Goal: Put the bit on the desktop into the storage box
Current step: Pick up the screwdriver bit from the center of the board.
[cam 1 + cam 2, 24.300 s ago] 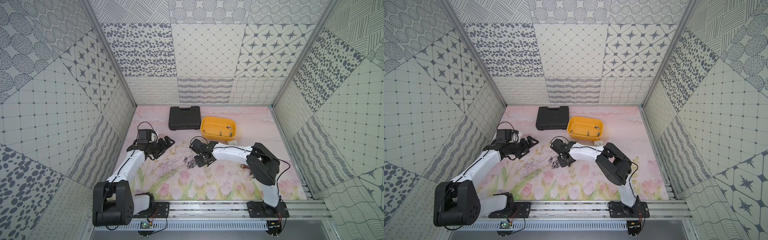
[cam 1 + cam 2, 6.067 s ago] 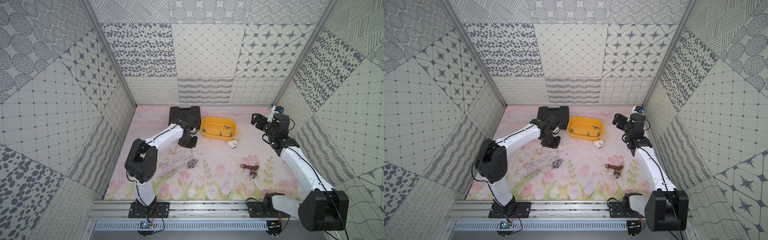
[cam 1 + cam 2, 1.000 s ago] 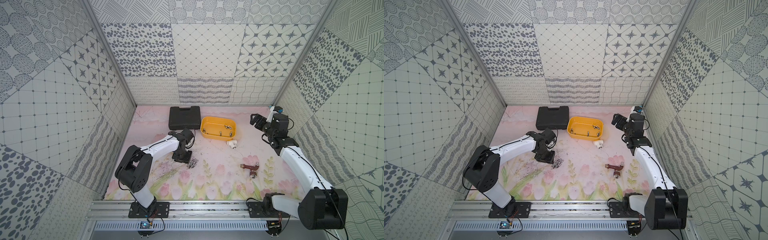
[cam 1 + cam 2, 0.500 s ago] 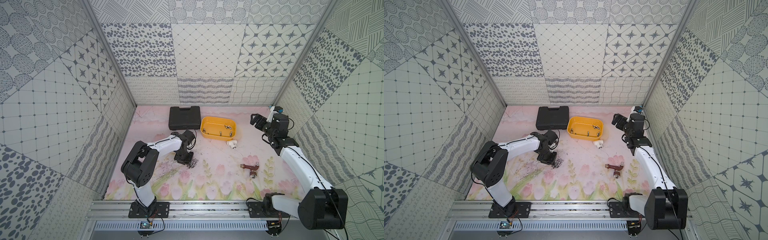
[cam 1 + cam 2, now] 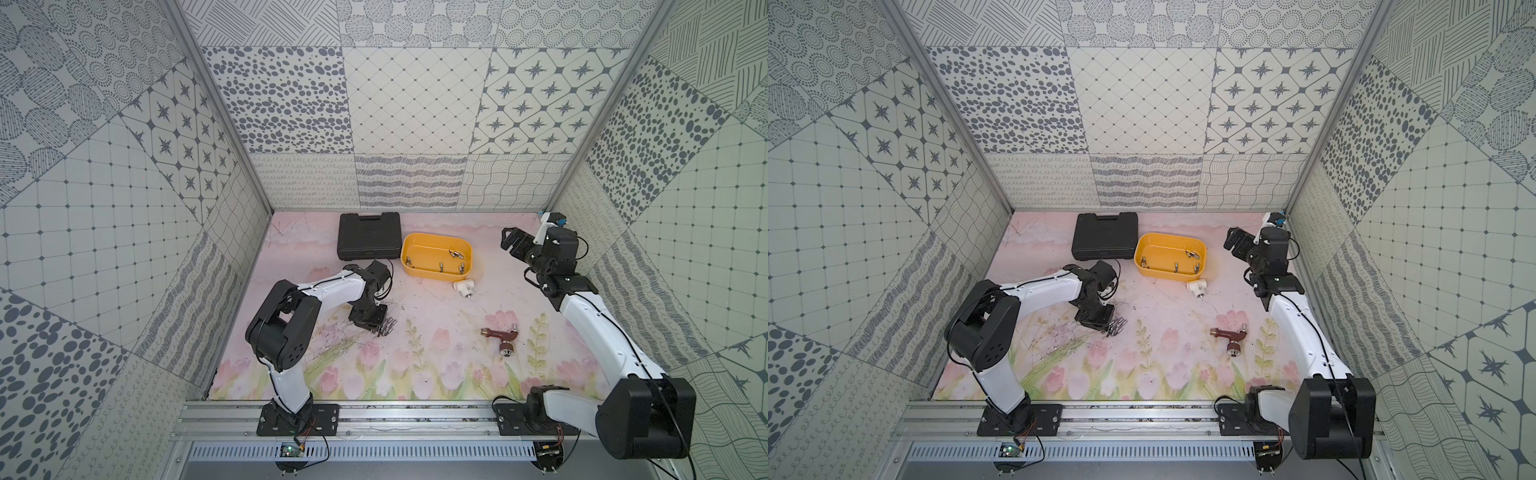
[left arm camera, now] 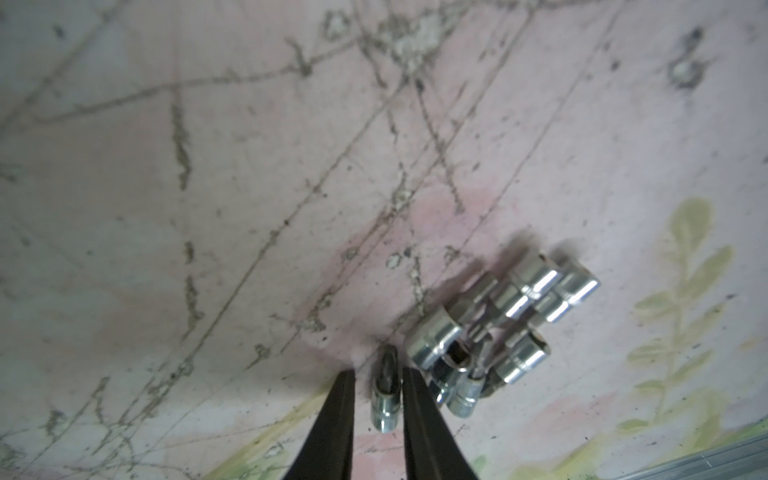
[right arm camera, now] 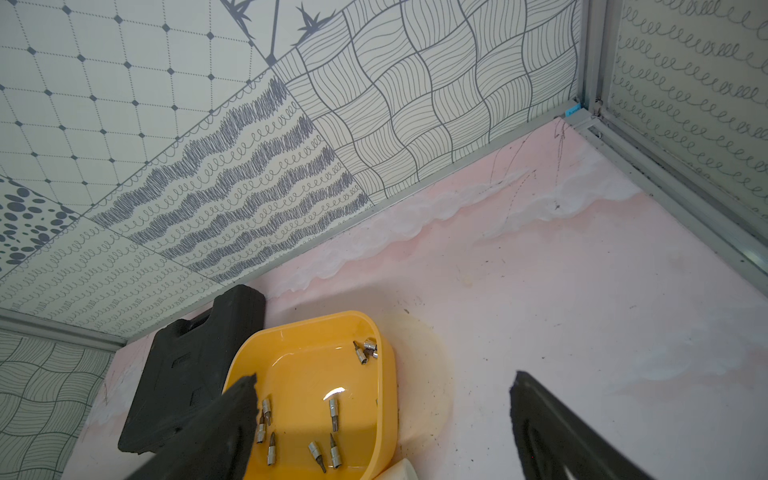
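Observation:
Several silver bits [image 5: 386,328] [image 5: 1117,326] lie heaped mid-desktop; the left wrist view shows the same heap [image 6: 498,324]. One bit [image 6: 387,390] lies apart from it, between the fingers of my left gripper [image 6: 377,374] [image 5: 372,326] [image 5: 1100,322]. The jaws stand narrowly open around that bit: one finger touches it and a thin gap shows beside the other. The yellow storage box [image 5: 424,255] [image 5: 1158,253] [image 7: 307,374] sits at the back and holds several bits. My right gripper [image 5: 513,245] [image 5: 1235,243] [image 7: 384,380] hovers wide open and empty, to the right of the box.
A black tool case [image 5: 369,236] [image 7: 187,365] lies left of the box, against it. A white pipe fitting [image 5: 464,287] sits just in front of the box's right corner. A red-brown tap [image 5: 503,336] lies to the right of the middle. Walls close in the back and sides.
My left gripper's jaws have narrowed around the single bit, and the left arm has moved across and down to the heap. The right arm has moved up and away from the heap.

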Robot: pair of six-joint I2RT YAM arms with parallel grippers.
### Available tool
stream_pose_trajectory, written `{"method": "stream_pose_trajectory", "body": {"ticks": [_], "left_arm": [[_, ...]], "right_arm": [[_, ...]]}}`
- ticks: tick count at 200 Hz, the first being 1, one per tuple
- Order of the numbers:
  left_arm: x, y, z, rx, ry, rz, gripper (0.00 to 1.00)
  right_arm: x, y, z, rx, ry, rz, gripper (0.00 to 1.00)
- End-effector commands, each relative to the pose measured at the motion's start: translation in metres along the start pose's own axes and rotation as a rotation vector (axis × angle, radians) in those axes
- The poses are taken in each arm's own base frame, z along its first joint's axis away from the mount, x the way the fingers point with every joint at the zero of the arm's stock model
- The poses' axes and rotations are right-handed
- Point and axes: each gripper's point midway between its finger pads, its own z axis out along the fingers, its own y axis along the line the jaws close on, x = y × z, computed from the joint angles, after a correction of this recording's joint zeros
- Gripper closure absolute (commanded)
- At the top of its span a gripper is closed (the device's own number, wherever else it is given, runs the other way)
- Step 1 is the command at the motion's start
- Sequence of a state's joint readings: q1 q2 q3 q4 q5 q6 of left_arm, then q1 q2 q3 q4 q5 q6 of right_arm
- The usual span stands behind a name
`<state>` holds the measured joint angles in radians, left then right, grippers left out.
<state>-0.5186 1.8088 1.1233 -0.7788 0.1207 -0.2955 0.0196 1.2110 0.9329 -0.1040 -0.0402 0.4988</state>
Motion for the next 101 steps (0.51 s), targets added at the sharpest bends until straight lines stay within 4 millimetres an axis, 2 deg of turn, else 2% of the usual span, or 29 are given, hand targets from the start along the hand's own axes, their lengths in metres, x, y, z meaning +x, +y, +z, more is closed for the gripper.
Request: {"method": "stream_pose_trajectory", "body": {"ticks": [1,47,101], "left_arm": [[0.0082,0.0065,0.0056,-0.047,0.039,0.000,0.75],[0.0146,0.0143,0.0057,-0.104,0.062,0.009,0.75],[0.0159,0.0137,0.0067,-0.125,0.075,0.018,0.78]], "right_arm": [[-0.0068,0.0007,-0.0015,-0.011,-0.035,0.003,0.03],[-0.0072,0.0010,-0.0016,-0.012,-0.035,0.005,0.03],[-0.0066,0.0011,-0.0008,-0.013,-0.032,0.007,0.03]]}}
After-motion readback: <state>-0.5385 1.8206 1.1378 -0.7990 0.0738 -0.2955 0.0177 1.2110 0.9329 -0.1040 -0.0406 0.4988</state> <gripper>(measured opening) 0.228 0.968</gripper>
